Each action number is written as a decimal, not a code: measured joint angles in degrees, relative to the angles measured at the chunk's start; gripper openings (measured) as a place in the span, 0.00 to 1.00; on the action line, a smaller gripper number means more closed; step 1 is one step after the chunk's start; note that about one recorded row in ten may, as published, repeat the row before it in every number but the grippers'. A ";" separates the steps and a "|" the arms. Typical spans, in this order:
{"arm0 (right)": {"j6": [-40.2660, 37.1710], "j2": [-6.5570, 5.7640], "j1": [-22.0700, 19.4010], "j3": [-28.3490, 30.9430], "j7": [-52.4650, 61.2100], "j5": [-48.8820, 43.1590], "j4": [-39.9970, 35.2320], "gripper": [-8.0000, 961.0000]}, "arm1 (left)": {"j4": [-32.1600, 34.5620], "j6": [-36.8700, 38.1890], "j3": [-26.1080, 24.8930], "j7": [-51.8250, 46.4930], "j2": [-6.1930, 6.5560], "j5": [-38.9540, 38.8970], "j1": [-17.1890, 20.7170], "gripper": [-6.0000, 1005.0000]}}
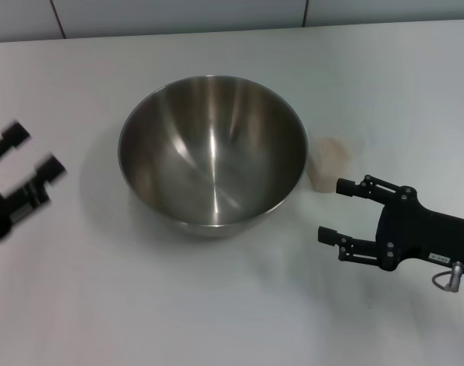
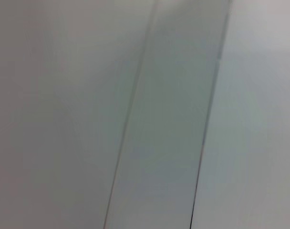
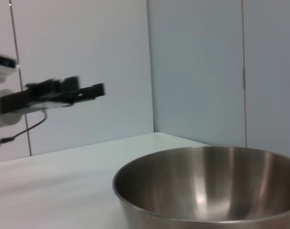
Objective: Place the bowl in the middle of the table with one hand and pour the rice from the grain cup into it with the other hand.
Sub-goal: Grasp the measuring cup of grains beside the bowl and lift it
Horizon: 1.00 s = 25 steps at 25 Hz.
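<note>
Already we have the bowl (image 1: pixel 213 152) standing empty mid-table (image 1: pixel 217 320). Our left gripper (image 1: pixel 22 171), released, hangs near the left edge. Still to do, we judge: our right gripper (image 1: pixel 335 210), spread wide, must take the grain cup (image 1: pixel 327 163) of rice (image 1: pixel 331 156) beside the bowl and pour.

Before me lies a plain white table (image 1: pixel 217 305), smooth and evenly lit, with soft shadows on it. Along the table's far edge stand pale grey wall panels (image 1: pixel 178 15), split by thin dark vertical seams (image 3: pixel 150 67). Behind the table two panelled walls meet in a corner. My left wrist camera shows only more grey panelling (image 2: pixel 169 119) and its seams.
</note>
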 joint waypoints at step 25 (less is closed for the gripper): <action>0.01 0.18 -2.19 0.10 0.00 2.24 1.09 0.85 | -3.86 -7.67 3.38 25.20 -2.00 7.36 4.99 0.83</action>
